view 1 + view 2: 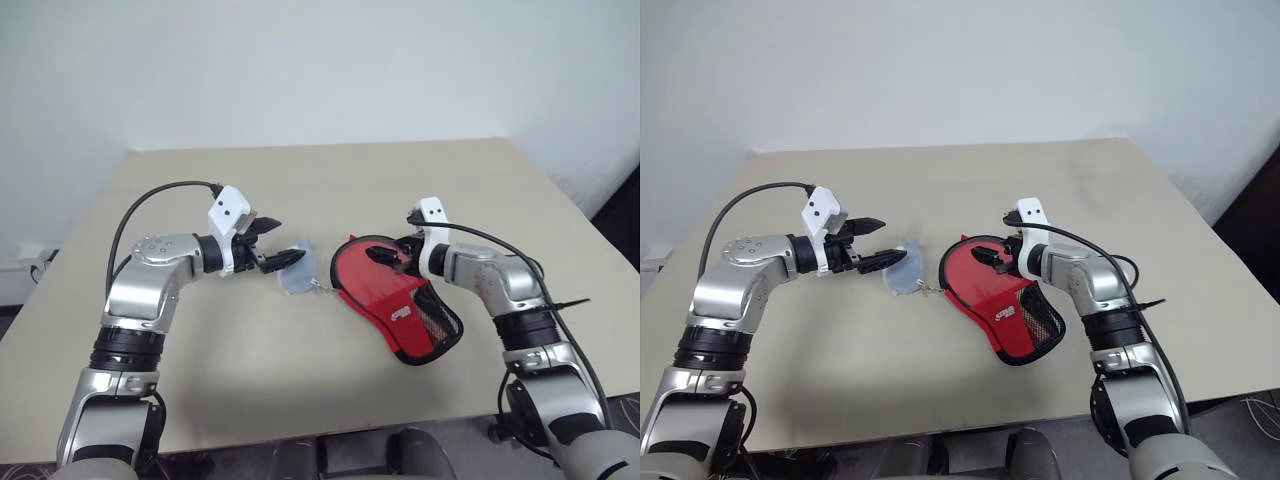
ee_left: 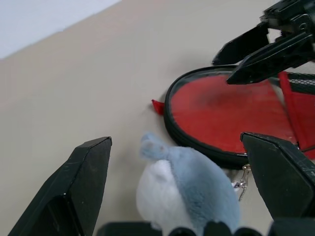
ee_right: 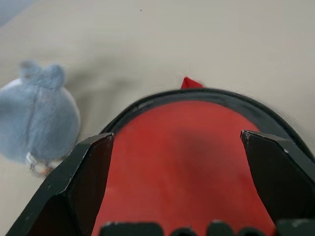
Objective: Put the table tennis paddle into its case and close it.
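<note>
Paddle [image 1: 365,272] lies inside the case [image 1: 425,322] on the table [image 1: 300,180].

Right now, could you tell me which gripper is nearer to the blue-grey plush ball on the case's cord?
Left. The left gripper hangs open right over the plush ball, while the right gripper is open above the case, further along the cord.

Case [image 1: 400,300]: glossy clear plastic over red, black mesh at narrow end, black fabric edging. Beside it, ball [image 2: 184,189] is soft fuzzy plush (metal clip). Table [image 1: 300,180] matt, smooth.
</note>
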You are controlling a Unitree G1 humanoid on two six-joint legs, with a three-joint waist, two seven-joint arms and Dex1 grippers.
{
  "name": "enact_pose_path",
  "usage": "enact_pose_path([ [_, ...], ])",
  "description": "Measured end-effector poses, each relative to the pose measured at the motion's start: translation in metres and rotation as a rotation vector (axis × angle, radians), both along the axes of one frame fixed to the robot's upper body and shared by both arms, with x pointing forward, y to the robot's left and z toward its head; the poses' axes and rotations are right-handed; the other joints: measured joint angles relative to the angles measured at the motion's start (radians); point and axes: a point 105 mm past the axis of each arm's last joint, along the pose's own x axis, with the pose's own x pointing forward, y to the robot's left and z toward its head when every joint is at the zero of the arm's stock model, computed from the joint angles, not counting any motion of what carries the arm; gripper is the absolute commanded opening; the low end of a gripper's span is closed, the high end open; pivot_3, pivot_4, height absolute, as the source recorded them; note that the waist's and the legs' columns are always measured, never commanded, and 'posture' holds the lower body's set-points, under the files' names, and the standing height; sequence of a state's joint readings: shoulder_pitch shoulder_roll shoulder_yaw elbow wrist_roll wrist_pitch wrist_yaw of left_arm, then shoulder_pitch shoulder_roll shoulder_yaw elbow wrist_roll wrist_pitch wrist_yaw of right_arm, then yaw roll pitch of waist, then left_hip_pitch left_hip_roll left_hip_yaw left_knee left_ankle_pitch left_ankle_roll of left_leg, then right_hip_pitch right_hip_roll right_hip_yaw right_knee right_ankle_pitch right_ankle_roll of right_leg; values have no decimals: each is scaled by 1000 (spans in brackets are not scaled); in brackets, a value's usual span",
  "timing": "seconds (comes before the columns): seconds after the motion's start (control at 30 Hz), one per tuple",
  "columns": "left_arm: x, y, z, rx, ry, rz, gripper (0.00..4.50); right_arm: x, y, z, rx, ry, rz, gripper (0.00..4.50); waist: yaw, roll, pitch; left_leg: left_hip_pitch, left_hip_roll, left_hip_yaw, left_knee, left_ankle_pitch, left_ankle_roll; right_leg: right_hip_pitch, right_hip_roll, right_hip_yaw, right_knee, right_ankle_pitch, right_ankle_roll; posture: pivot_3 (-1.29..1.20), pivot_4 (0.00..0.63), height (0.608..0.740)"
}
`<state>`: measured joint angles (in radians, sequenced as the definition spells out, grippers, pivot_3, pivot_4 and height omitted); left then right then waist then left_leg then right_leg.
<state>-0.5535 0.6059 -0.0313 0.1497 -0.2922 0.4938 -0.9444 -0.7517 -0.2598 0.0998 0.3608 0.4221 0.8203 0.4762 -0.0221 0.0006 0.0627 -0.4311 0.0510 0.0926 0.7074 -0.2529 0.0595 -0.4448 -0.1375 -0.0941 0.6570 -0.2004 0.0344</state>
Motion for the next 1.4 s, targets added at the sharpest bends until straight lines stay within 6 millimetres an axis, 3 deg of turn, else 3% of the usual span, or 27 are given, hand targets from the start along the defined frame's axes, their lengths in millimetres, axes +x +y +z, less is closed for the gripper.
enact_pose_path([
  [0.13,3,1,-2,-3,6,13,4500,1,9,-10,6,32,18,4465,-1,0,0,0,0,0,0,0,0,0,0,0,0,0,0,0,0,688],
  [0.23,4,0,-1,-6,0,11,4500,0,14,-15,10,44,32,3961,-1,0,0,0,0,0,0,0,0,0,0,0,1,0,0,0,0,688],
  [0.43,6,-3,-3,-11,5,6,4500,-4,30,-15,7,12,91,1896,-3,0,0,0,0,0,0,1,-1,0,0,0,1,0,-1,0,0,688],
  [0.6,5,1,-2,1,7,5,4500,-1,27,-20,-26,-7,79,173,-4,0,0,0,0,0,0,1,-3,-1,0,0,1,1,-1,0,0,688],
  [0.83,5,13,-6,30,37,24,4500,3,27,-27,-87,-59,73,76,-10,0,0,0,0,0,0,1,-4,-1,0,0,2,1,-1,0,0,688],
  [1.17,5,28,-38,105,155,47,4500,2,28,-39,-145,-63,86,76,-12,0,0,0,1,0,0,1,-5,-1,0,0,2,1,-2,0,0,688],
  [1.4,14,18,-41,119,154,16,4500,2,30,-41,-148,-69,90,76,-12,0,0,1,1,0,0,2,-7,-1,0,0,2,2,-3,0,0,688],
])
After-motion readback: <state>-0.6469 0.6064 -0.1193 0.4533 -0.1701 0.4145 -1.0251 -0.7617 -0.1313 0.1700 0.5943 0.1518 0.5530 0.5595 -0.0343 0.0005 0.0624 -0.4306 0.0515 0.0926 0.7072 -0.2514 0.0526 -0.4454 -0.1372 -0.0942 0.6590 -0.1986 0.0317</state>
